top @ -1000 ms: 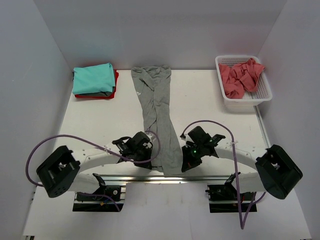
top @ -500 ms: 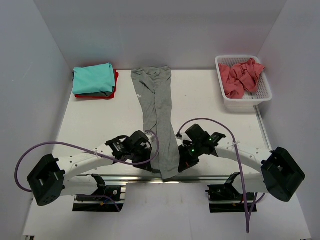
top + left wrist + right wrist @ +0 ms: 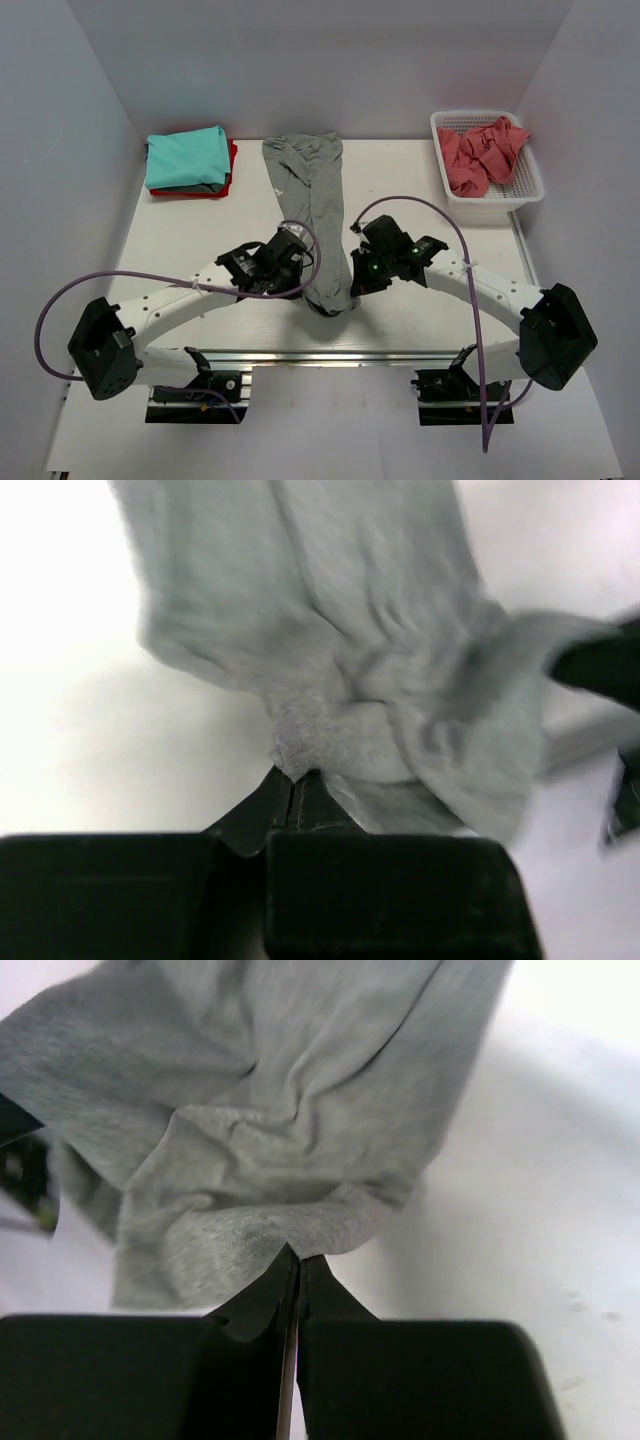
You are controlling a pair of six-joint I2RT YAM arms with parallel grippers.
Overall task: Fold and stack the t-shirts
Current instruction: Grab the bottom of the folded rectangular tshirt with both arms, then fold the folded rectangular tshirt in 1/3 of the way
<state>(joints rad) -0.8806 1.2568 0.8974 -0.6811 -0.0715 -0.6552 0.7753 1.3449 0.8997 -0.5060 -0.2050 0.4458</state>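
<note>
1. Grip: the left end effector (image 3: 296, 778) is clenched on one near corner of the grey t-shirt (image 3: 312, 200). The right end effector (image 3: 298, 1253) is clenched on the other near corner. Each takes only a thin bite of cloth at the fingertips.
2. Location: the grey t-shirt lies down the middle of the bench (image 3: 200, 240). It sits between the folded stack topped by the teal t-shirt (image 3: 187, 157) at far left and the white mesh basket (image 3: 492, 206) at far right, touching neither. Its near end is raised and gathered between the two end effectors.
3. Orientation: the shirt is narrowed into a strip. Its long axis runs far to near, leaning slightly right toward the near end. The broader end lies at the far edge, with a small white mark on its left side. Whether that end is collar or hem cannot be told from the overhead view.
4. Risk, slip: with such shallow bites, drag from the trailing cloth could pull a corner free and the fold would land skewed.
5. Risk, bunching: the end effectors stand close together, so the held edge sags and crumples. Laid down like this, it would crease rather than lie flat.
6. Risk, drift: the far end is unsecured. Uneven travel of the two arms could twist the strip or drag it off line.
</note>
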